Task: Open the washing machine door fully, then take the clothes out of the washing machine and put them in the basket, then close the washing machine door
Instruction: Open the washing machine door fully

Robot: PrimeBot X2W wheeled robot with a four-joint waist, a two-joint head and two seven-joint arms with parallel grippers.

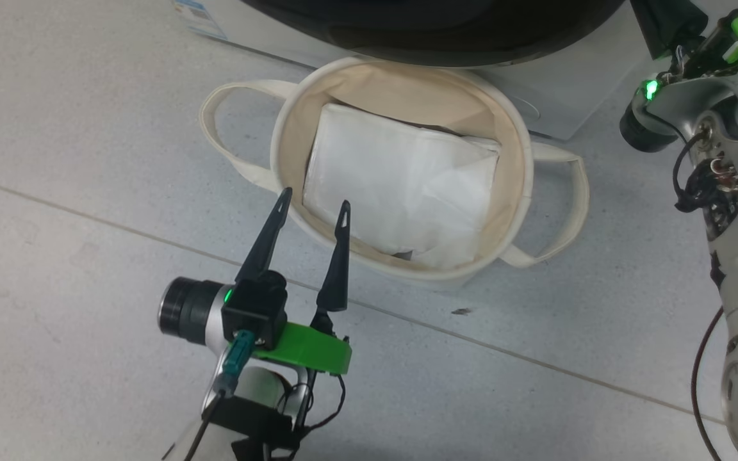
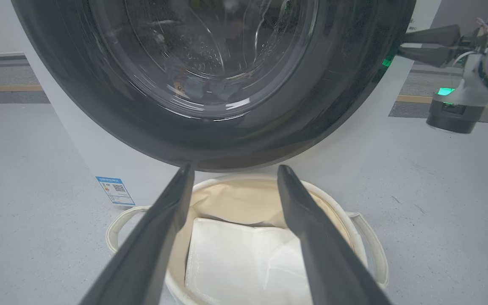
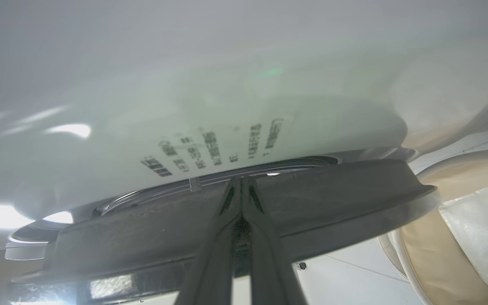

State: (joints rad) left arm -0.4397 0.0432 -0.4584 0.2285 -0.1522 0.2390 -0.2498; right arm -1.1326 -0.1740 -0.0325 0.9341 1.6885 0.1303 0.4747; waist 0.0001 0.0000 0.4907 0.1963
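The basket (image 1: 394,89) is cream; the folded sheet (image 1: 401,186) plain white. The washing machine (image 2: 91,161) is white with a blue label (image 2: 115,190), the washing machine door (image 2: 79,93) glossy black-rimmed.

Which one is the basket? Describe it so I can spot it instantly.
Find the white washing machine with its big round black-rimmed door. On the grey floor right below that door sits the basket: a round cream canvas tub with two looped handles and a folded white sheet inside. Unlike the hard, glossy machine behind it, it is soft-sided fabric.
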